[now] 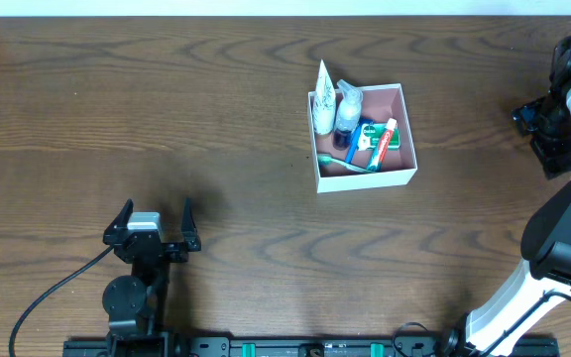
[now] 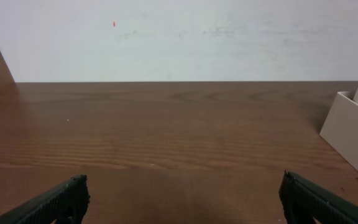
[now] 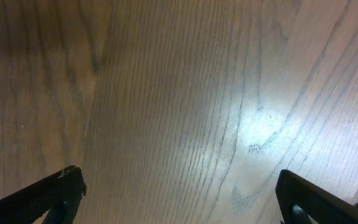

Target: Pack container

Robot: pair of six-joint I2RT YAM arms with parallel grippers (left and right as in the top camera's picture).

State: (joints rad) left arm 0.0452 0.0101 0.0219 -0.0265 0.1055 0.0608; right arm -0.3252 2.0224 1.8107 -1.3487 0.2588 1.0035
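The container [image 1: 402,101], a square white box with a pink inside, sits on the table right of centre. It holds a white tube [image 1: 323,99], a small clear bottle [image 1: 347,107], a toothbrush [image 1: 347,159], a toothpaste tube [image 1: 387,139] and a green-and-white soap packet [image 1: 369,139]. In the left wrist view its white wall [image 2: 353,134] shows at the right edge. My left gripper [image 1: 157,220] is open and empty near the table's front left; its fingertips [image 2: 182,196] frame bare wood. My right gripper [image 1: 533,124] is open and empty at the far right, above bare table [image 3: 179,186].
The dark wooden table [image 1: 167,119] stretches left of the container. A white wall [image 2: 179,37] stands behind the table's far edge. My right arm's white links [image 1: 553,238] rise along the right side.
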